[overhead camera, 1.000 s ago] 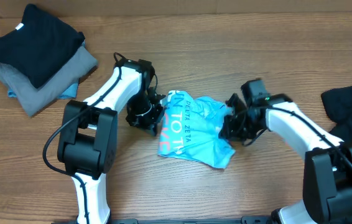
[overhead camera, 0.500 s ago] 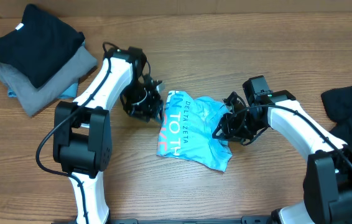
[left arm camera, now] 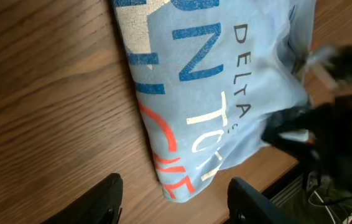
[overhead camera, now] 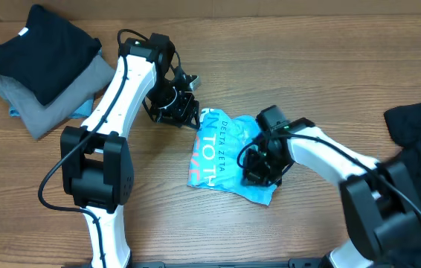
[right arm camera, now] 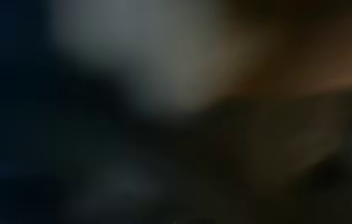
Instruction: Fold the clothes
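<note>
Brown wood-grain table (overhead camera: 285, 67).

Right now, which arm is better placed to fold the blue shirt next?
Right. The right hand sits closed on the blue shirt, on its right side. The left hand is open and off the cloth, beside its upper left corner.

looks like a robot lab bench: a wood-grain table (overhead camera: 307, 67), left arm (overhead camera: 121, 89) and right arm (overhead camera: 329, 152) based at its near edge, folded clothes (overhead camera: 43, 71) stacked in its far left corner.
</note>
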Available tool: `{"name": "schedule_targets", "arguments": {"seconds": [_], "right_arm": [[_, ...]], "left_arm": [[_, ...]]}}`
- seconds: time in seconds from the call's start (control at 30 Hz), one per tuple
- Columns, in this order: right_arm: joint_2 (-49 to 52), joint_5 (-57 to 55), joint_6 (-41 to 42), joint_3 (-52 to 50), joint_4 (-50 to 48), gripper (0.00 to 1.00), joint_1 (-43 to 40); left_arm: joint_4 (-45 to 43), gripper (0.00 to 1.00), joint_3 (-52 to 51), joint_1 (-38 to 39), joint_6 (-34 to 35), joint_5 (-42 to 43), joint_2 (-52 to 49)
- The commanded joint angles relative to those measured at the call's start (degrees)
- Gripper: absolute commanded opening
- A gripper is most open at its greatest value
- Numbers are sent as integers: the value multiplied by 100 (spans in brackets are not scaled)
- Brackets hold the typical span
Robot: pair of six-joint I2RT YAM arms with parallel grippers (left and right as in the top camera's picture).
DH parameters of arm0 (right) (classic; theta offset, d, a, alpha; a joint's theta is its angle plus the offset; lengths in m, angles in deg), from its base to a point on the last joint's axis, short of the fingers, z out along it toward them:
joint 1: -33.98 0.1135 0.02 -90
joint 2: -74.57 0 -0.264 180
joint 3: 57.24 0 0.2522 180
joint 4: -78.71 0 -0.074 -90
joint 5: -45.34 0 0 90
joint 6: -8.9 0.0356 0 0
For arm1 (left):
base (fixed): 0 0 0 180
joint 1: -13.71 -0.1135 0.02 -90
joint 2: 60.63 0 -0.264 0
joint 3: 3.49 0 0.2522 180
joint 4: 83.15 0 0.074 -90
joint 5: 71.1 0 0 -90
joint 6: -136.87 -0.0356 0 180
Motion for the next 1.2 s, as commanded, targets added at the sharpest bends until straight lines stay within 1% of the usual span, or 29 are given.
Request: {"name": "schedule_targets", "arguments": {"seconds": [0.0, 0.03, 0.07, 0.1, 0.17, 0.23, 0.27, 0.3, 0.4, 0.53, 0.6, 0.63, 0.73, 0.8, 0.87, 0.97, 1.03, 1.07, 1.1, 1.17], "right_arm": [[415, -1047, 442, -76, 83, 4, -356], [479, -1244, 487, -76, 105, 4, -476], [577, -1792, 577, -76, 146, 4, -824], [581, -2083, 579, -74, 153, 4, -1014], [579, -2468, 573, -22, 155, 4, -1405], [579, -2546, 348, 160, 15, 4, -1808], [579, -2476, 127, 247, -111, 4, -1932], [575, -2304, -238, 398, -282, 4, -2090], [575, -1585, -1032, 881, -487, 4, -2385], [549, -442, -1816, 1716, -44, 5, -2647], [525, 74, -2035, 2131, 442, 7, -2686], [518, 267, -2111, 2275, 695, 9, -2686], [487, 758, -2332, 2487, 1408, 9, -2599], [487, 791, -2328, 2461, 1735, 9, -2420], [490, 772, -2319, 2363, 1818, 10, -2159], [496, 717, -2116, 2105, 1506, 13, -1628], [507, 402, -1744, 1834, 1113, 15, -1233], [511, 81, -1425, 1528, 780, 18, -901], [511, -31, -1309, 1327, 619, 20, -717], [511, -162, -1130, 933, 424, 20, -426]], "left_arm": [[101, 58, 146, -33, -133, 111, 90], [120, 58, 146, -31, -149, 92, 90], [140, 58, 146, -31, -199, 79, 90], [138, 59, 146, -31, -221, 81, 90], [114, 65, 146, -31, -245, 74, 90], [15, 75, 146, -20, -304, 57, 90], [-31, 79, 144, -13, -328, 61, 90], [-87, 80, 144, -7, -323, 61, 90], [-177, 82, 144, -4, -321, 68, 90], [-271, 83, 144, -4, -323, 66, 90], [-334, 83, 138, -2, -323, 66, 90], [-387, 81, 127, -2, -323, 68, 90], [-503, 69, 94, 13, -326, 114, 90], [-619, 67, 39, 52, -326, 144, 90], [-767, 66, -26, 109, -323, 170, 90], [-815, 65, -50, 205, -328, 164, 90], [-817, 65, -50, 258, -328, 164, 90], [-811, 65, -50, 289, -330, 146, 90], [-798, 65, -50, 295, -339, 129, 90], [-745, 65, -50, 293, -367, 96, 90]]}}
